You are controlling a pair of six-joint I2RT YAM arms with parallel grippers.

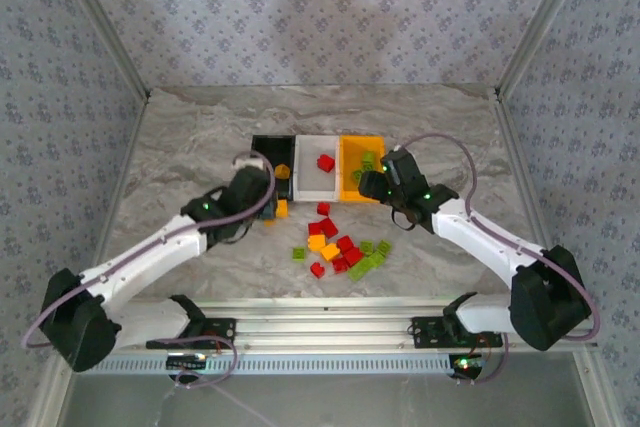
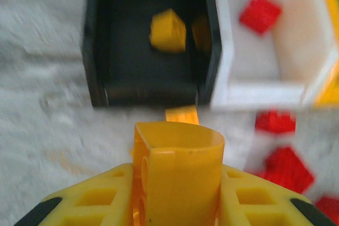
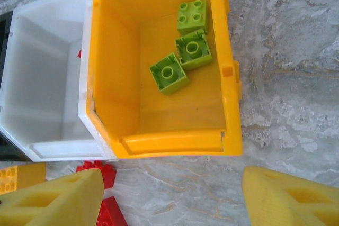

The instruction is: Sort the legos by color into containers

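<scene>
The left end effector [image 2: 177, 179] was pinched on a yellow brick [image 2: 177, 146] low in the frame, just short of the black bin [image 2: 94, 51]. The right end effector [image 3: 172, 189] stood spread below the orange bin [image 3: 233, 109], which held three green bricks [image 3: 168, 72]. Loose legos [image 1: 340, 247] lay mid-frame on the counter [image 1: 180, 137]. The bricks appeared light, rigid and slick, and flat opposite sides seemed the best hold.
</scene>
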